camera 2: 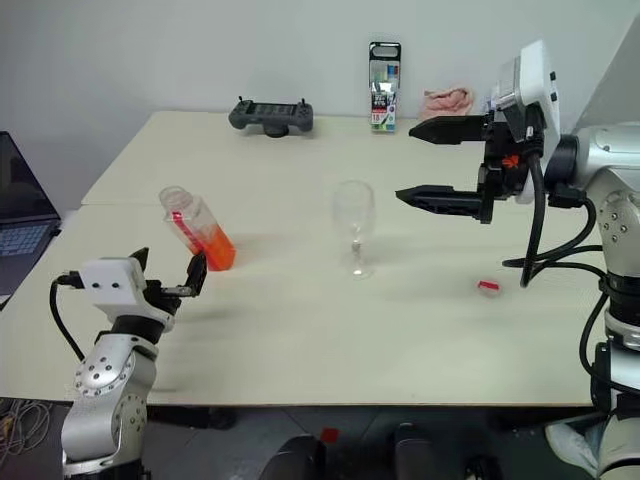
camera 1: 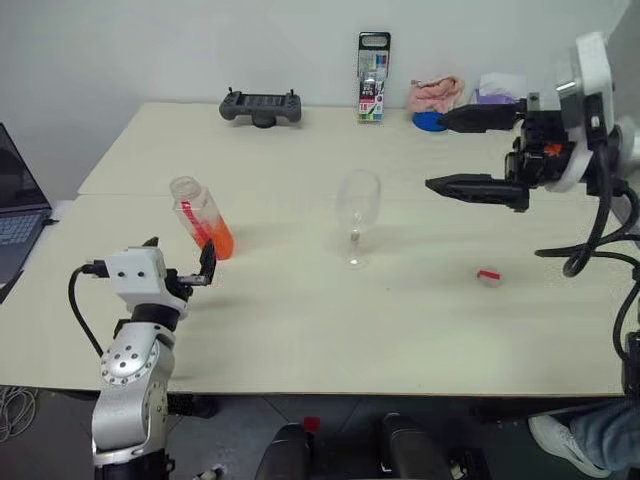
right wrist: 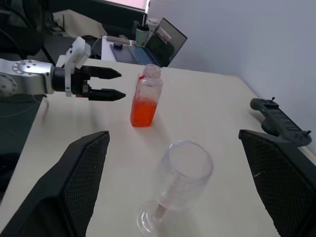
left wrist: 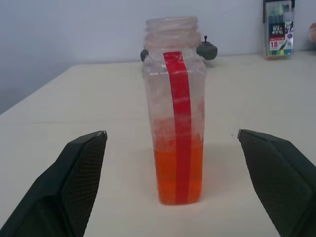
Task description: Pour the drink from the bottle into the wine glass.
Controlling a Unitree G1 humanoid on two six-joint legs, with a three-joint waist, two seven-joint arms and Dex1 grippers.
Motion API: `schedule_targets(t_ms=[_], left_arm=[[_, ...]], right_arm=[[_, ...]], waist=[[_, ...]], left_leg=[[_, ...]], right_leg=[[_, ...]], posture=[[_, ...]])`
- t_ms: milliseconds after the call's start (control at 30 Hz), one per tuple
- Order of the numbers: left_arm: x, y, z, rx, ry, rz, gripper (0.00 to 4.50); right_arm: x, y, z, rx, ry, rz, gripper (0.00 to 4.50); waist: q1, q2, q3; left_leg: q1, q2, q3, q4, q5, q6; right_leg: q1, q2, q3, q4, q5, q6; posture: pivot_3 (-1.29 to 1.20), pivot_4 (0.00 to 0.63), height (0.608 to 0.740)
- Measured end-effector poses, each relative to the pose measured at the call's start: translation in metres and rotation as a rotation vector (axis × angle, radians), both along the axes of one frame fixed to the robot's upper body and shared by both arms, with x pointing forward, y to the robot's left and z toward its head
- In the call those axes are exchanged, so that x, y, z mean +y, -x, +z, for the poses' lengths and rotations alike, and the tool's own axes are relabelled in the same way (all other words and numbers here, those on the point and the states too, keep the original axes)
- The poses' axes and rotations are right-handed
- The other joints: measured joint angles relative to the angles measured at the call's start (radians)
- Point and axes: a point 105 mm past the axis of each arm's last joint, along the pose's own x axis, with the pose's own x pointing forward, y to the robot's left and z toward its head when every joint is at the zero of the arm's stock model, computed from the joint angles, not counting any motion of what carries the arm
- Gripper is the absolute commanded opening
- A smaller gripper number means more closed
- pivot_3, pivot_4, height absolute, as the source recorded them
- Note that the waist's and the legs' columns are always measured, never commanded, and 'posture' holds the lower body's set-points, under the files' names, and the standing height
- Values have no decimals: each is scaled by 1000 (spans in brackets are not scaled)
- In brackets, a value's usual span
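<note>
- Nearest the camera, left gripper (camera 1: pixel 180 262) sits low over the table (camera 1: pixel 300 330), jaws spread wide and holding nothing, aimed at the bottle (camera 1: pixel 200 228) just ahead of it; the left wrist view has the bottle centred between the two fingers.
- Bottle: upright on the table, mouth uncapped, red strip down its side. The drink (camera 1: pixel 219 243), orange-red, fills roughly the lower third.
- Small red cap (camera 1: pixel 488 276) lies on the table off to the right, well apart from the bottle.
- Wine glass (camera 1: pixel 356 213) stands upright mid-table, between the bottle and the right arm; it appears empty.
- Right gripper (camera 1: pixel 450 152) is raised above the table beyond the glass, jaws wide, nothing held.
- Far edge: game controller (camera 1: pixel 261 106), marker pack (camera 1: pixel 372 78), pink cloth (camera 1: pixel 436 93). Not involved.
- Risk, as judged: the open bottle is light and part-full; an off-centre closing or a nudge from one finger could tip it and spill.
- Risk, as judged: the stemmed glass is top-heavy; a passing bottle or arm could knock it over.
</note>
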Motion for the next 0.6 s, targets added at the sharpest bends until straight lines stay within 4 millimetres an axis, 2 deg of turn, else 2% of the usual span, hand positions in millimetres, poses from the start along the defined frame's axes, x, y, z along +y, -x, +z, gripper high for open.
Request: schedule_targets(t_ms=[267, 600], left_arm=[[5, -20, 15, -20, -26, -12, 4500], [-3, -51, 24, -24, -25, -22, 4500]], right_arm=[[9, -2, -2, -5, 6, 41, 4464], [12, 1, -2, -17, 12, 50, 4464]], waist=[[2, 0, 0], [2, 0, 0]], left_leg=[[-1, -1, 0, 0, 0, 0], [-1, -1, 0, 1, 0, 0]], right_leg=[[-1, -2, -1, -2, 1, 1], [-1, -2, -1, -1, 1, 1]], posture=[[0, 150, 740], [0, 150, 740]])
